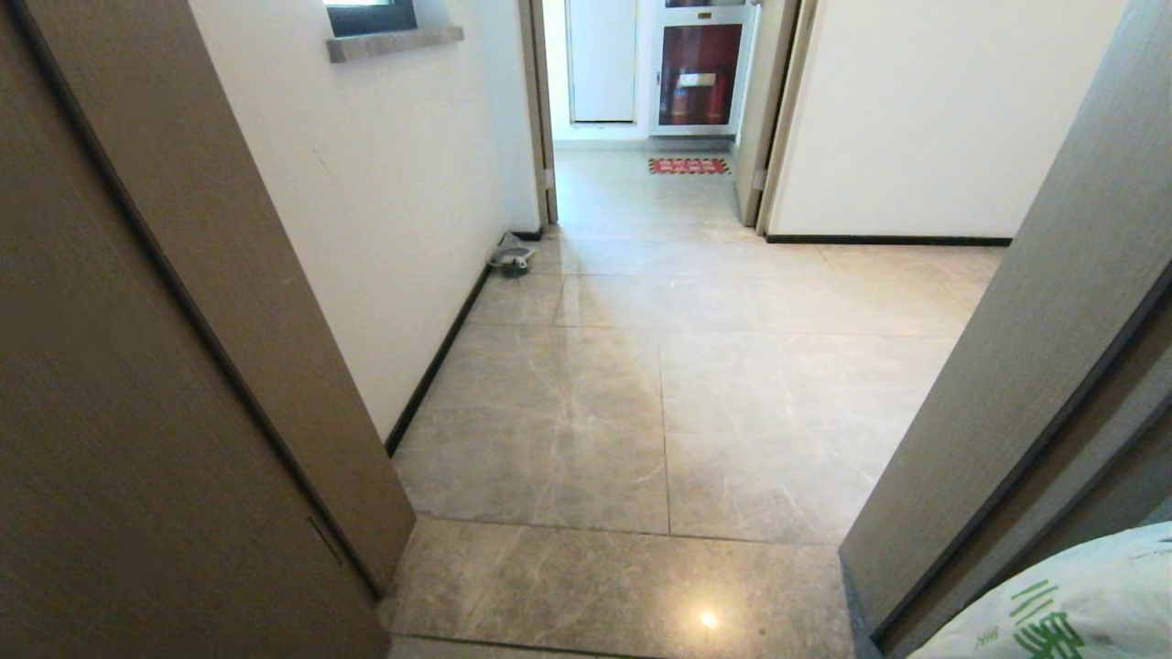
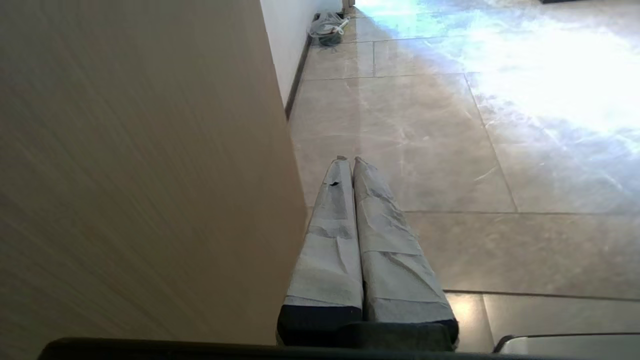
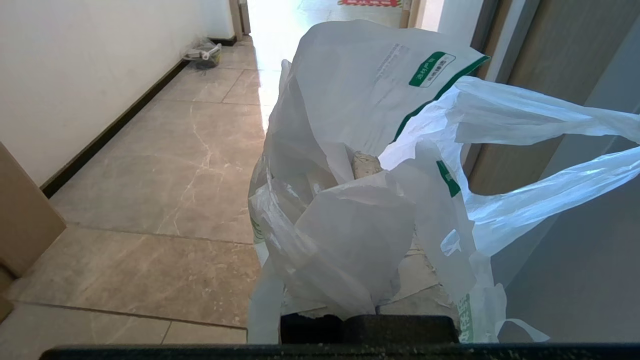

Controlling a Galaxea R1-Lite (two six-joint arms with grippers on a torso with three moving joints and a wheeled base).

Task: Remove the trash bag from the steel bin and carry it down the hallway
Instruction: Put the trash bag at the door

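- The right gripper (image 3: 367, 320) is closed on the trash bag (image 3: 360, 200); the white plastic bunches over its fingers, and the loop handles trail off to the side toward a grey-brown door panel (image 3: 545, 75) close beside it.
- In the head view only a corner of the trash bag (image 1: 1071, 604) shows, low at the robot's right, against the right door jamb (image 1: 1025, 366).
- The left gripper (image 2: 350, 162) holds nothing; its paper-wrapped fingers (image 2: 330, 240) are pressed together, tips touching, pointing out over the floor.
- A brown door leaf (image 2: 140, 165) stands just beside the left gripper, filling that whole side.
- Ahead of both grippers the hallway (image 1: 659, 384) lies open: glossy marbled tiles run between the white wall (image 1: 394, 183) with its dark baseboard and the right jamb.
- A small greyish see-through bag (image 1: 511, 256) sits on the floor against the baseboard, well ahead of the left gripper and off the middle of the passage.
- Far beyond, through a second doorway, lie a red mat (image 1: 689, 166) and a red fire cabinet (image 1: 699, 75).
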